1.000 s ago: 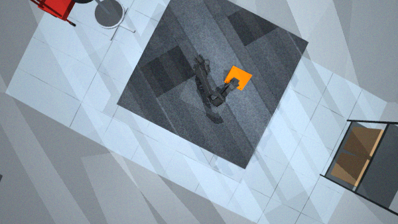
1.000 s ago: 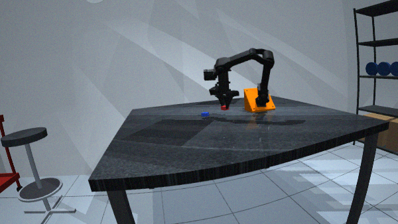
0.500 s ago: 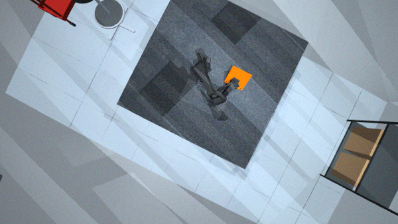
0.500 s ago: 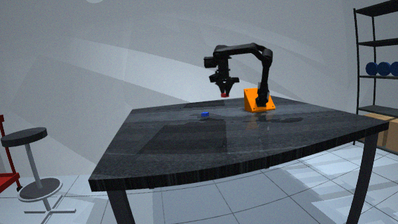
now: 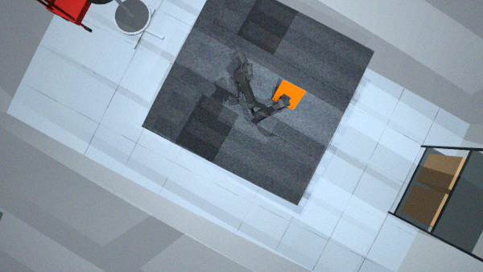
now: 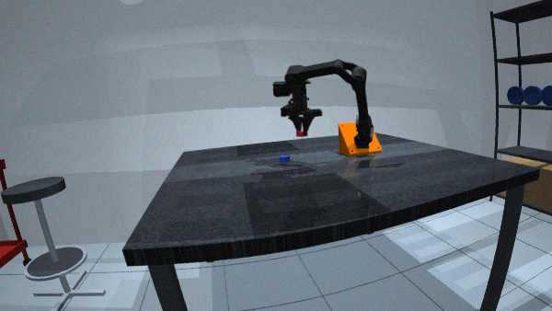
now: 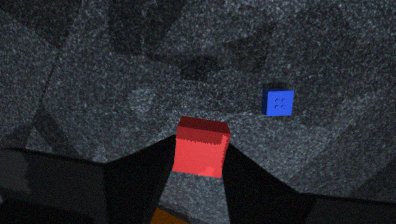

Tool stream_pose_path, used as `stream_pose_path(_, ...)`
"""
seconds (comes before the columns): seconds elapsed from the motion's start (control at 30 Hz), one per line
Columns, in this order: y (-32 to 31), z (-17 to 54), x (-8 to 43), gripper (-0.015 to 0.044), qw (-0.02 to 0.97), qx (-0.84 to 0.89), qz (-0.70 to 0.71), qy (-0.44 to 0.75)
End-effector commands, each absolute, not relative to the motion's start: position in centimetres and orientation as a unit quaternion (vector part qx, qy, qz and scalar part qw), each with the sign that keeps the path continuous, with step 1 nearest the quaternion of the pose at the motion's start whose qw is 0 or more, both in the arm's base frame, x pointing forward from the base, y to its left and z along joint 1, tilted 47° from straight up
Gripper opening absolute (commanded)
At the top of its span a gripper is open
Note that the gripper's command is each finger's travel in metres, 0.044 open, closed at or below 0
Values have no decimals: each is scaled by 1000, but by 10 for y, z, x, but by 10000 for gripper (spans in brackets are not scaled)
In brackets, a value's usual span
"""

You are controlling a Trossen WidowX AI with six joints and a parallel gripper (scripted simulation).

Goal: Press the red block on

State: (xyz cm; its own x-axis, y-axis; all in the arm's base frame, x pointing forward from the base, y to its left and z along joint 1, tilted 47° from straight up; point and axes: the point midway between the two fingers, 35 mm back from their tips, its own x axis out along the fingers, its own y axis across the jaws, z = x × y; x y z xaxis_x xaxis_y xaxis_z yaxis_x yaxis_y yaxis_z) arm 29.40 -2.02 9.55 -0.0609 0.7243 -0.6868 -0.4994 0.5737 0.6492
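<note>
Gripper point(image 6: 302, 130) point(image 7: 200, 144) points downward, its two fingers closed on opposite sides of the red block point(image 6: 301, 133) point(image 7: 201, 152), one finger to each side in the wrist view. Red block is off the table point(image 5: 302, 177) point(image 6: 198, 198), hanging at the fingertips in the exterior view.

Blue block point(image 6: 284, 158) point(image 7: 280, 103) sits on the dark tabletop, apart from the red one. Wrist view: blue lies up and to the right of red; small round marks, four of them, on its top face. Exterior view: blue is lower and a little to the left of the gripper. The two blocks do not touch. From the top view I cannot tell where either block is; the arm point(image 5: 247, 92) point(image 6: 338, 68) shows there, dark on dark.

Arm is black, jointed, rising from an orange mount point(image 5: 295, 90) point(image 6: 348, 138), then reaching across and down to the gripper. Mount is wedge-shaped, standing on the tabletop. A corner of orange also enters the bottom edge of the wrist view.

Surroundings: round-seated stool point(image 5: 130, 18) point(image 6: 34, 190) near something red, only partly in frame. Shelf rack point(image 5: 410, 179) point(image 6: 496, 83) on the other side of the table, with blue round items point(image 6: 533, 96) on one shelf and brown boxes point(image 5: 427, 205) point(image 6: 529, 184) low down.
</note>
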Motion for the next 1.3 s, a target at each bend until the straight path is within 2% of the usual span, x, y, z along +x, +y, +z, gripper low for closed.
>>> stream_pose_path(0.0, -23, 82, 307, 0, 679, 87, 463, 563)
stream_pose_path(0.63, -32, 10, 358, 0, 685, 29, 507, 522)
stream_pose_path(1.27, -10, -13, 354, 0, 685, 27, 509, 520)
